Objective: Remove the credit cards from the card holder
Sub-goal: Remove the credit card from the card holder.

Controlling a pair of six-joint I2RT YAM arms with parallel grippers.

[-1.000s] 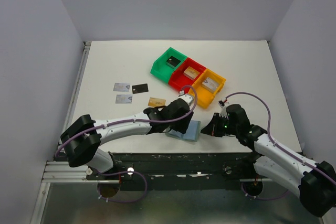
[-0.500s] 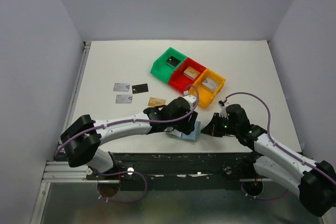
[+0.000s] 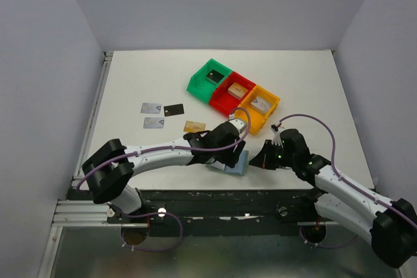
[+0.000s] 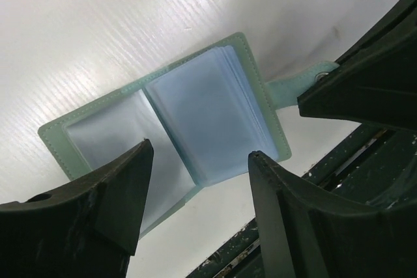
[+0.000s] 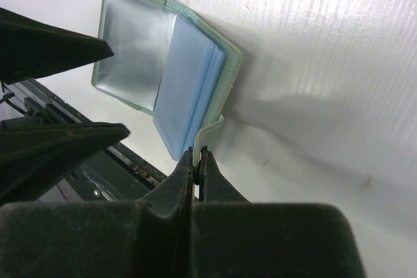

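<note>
Holder: pale blue-green bifold card holder (image 4: 195, 122) lying open on white table (image 3: 143, 76), lower centre of overhead view | Right hand (image 5: 196, 151): clenched on its strap tab | Left hand (image 4: 201, 151): released, fingers spread above holder | Thin flat credit cards (image 3: 173, 110): on table, centre-left.

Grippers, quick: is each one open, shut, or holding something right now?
Left gripper: open, poised over the opened card holder, holding nothing.
Right gripper: shut, pinching the card holder by its tab.
</note>
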